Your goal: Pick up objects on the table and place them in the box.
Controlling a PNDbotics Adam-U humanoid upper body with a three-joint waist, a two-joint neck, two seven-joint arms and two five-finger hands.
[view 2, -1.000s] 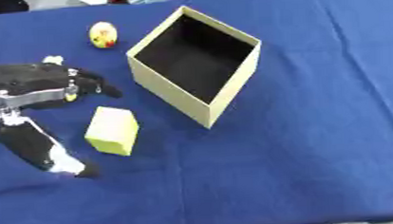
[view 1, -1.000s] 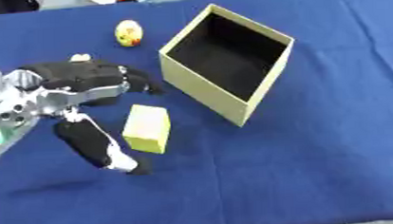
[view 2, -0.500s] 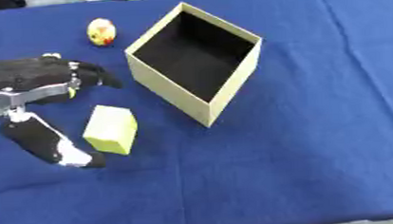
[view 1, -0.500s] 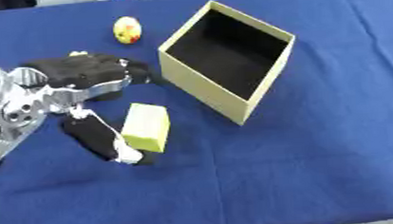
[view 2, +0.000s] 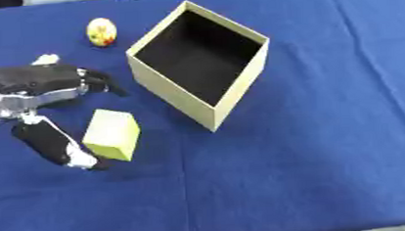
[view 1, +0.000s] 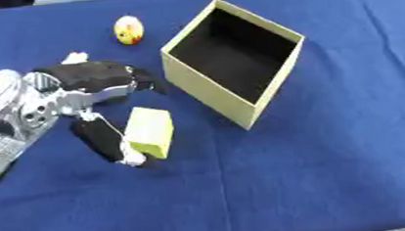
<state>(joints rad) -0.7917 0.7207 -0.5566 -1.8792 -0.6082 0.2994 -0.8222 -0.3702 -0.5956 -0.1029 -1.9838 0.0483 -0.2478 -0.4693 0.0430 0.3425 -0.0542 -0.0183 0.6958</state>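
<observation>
A yellow-green block [view 1: 149,132] lies on the blue cloth, left of an open tan cardboard box [view 1: 207,93] with a dark, empty inside. My left hand [view 1: 89,78] comes in from the left edge and stands open around the block. Its black fingers [view 1: 145,82] stretch right, just above the block's far end. The thumb [view 1: 104,140] runs down along the block's left side, and its pale tip is close to the near left corner. A small yellow ball with red marks [view 1: 129,30] rests farther back, left of the box. My right hand shows in no view.
Blue cloth [view 1: 328,170] covers the whole table, with wide bare room to the right of the box and along the front. The table's far edge runs just beyond the ball and the box.
My left thumb has swung in toward the block and is now close to its near left corner. The block, box and ball have stayed put.
</observation>
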